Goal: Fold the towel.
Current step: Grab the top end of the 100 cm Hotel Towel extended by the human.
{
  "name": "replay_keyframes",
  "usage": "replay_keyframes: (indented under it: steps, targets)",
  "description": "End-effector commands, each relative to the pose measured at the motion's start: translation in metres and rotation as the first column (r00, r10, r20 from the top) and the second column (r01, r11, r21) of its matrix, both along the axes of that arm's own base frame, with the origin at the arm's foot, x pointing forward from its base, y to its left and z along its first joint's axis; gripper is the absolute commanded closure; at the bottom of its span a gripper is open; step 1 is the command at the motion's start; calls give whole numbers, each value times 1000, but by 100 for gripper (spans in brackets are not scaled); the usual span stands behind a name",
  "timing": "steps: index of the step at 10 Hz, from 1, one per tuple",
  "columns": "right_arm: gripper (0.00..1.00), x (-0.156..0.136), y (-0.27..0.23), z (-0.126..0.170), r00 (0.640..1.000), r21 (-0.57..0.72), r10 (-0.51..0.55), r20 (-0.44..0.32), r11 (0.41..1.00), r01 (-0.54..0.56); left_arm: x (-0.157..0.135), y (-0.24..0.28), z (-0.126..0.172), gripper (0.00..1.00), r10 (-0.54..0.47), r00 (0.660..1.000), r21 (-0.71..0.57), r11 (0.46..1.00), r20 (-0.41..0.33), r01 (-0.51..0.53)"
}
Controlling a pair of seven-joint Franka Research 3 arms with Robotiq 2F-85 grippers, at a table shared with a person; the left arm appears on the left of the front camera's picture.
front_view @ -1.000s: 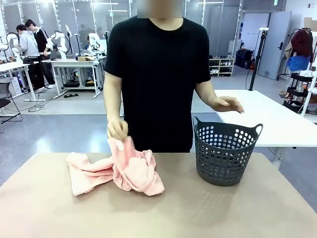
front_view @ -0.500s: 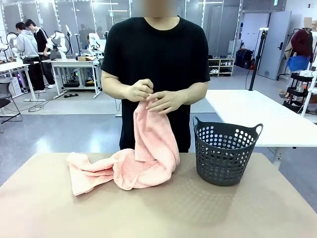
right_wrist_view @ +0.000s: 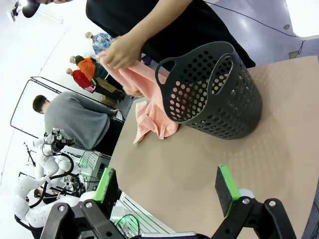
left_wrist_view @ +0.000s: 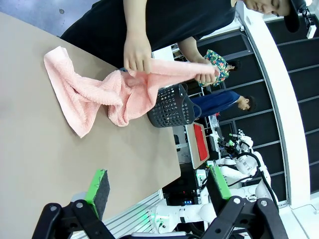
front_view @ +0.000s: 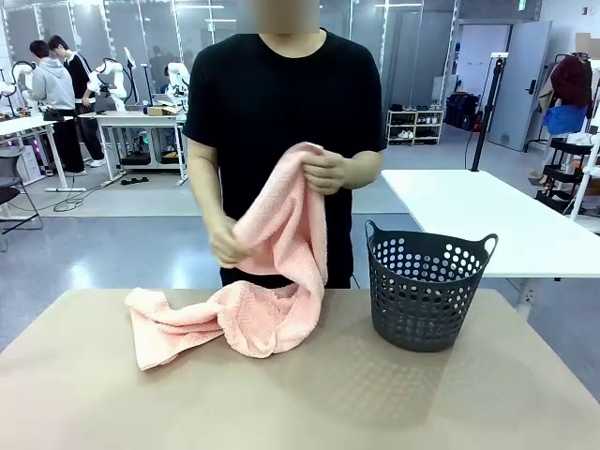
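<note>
- counter [front_view: 394, 403]: tan, across the lower half of the front view; it carries the items below.
- person [front_view: 281, 103]: black shirt, centre frame, at the far edge. They have the towel; you do not.
- towel [front_view: 272, 309]: pink, unfolded. One end is raised at centre frame between the person's upper hand [front_view: 323, 172] and the person's lower hand [front_view: 225, 246]. The rest lies bunched on the counter at centre left, with a tail trailing left.
- basket [front_view: 422, 291]: dark, perforated, upright, right of centre, just beside the bunch.
- risks, as you should judge them:
  - The bunch looks twisted, so a fold begun now would likely trap creases.
  - If you reach in while the cloth hangs from the person's grip, you may snag a loop or meet their fingers.
  - A swinging end could catch the basket rim and tip it.
- left hand [left_wrist_view: 157, 174]: jaws spread wide, green pads bare, nothing held, well apart from the towel.
- right hand [right_wrist_view: 165, 172]: jaws equally wide, nothing held or touched; the basket stands ahead of it in upper centre frame.
</note>
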State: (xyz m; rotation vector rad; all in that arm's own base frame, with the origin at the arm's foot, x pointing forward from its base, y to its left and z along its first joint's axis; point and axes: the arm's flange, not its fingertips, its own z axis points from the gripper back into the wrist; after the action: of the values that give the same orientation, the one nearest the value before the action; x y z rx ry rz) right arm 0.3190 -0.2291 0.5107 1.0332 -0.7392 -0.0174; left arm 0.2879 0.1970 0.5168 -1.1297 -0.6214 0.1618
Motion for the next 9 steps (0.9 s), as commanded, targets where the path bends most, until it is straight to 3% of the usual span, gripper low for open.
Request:
replay_keyframes:
  steps: [1,9]
  targets:
    - [0,2,-2,1,1000,0,6,27,1000,-6,4,2,1,0,-10,1000,-8,1000,27,10]
    - [0,2,-2,1,1000,0,6,27,1000,-6,4,2,1,0,-10,1000,-8,1000,27,10]
